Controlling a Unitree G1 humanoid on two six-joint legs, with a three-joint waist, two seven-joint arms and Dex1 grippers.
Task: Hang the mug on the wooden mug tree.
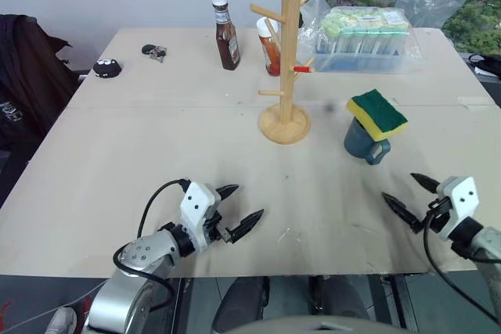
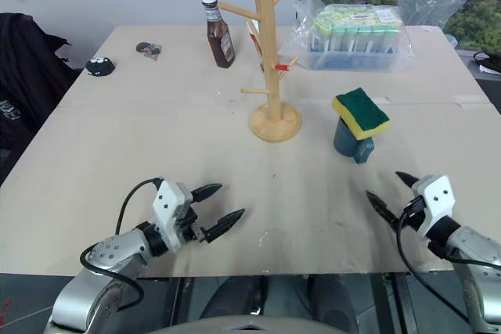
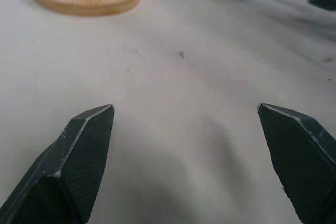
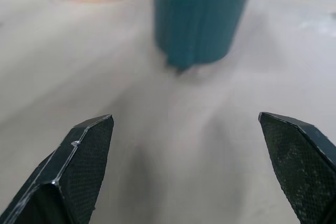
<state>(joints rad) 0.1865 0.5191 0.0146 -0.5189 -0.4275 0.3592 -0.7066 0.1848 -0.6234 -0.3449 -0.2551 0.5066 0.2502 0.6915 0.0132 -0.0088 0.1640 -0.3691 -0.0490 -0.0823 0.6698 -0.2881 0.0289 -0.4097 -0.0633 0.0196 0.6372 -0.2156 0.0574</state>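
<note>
Teal mug (image 1: 365,141) upright beside wooden mug tree (image 1: 286,68), sponge (image 1: 377,113) capping it.
Straight ahead of right gripper (image 1: 410,196), jaws wide, empty; left gripper (image 1: 239,208) farther off, likewise spread.

bright daylight, soft shadows; blurred wrist views

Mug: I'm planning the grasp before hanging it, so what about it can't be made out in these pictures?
- Mug mouth and inside: covered by the sponge lying on top, head views.
- Mug top: cut off by the frame edge, both wrist views.
- Handle: points toward the right gripper, its loop opening unreadable in the head views; blurred in the right wrist view.
</note>
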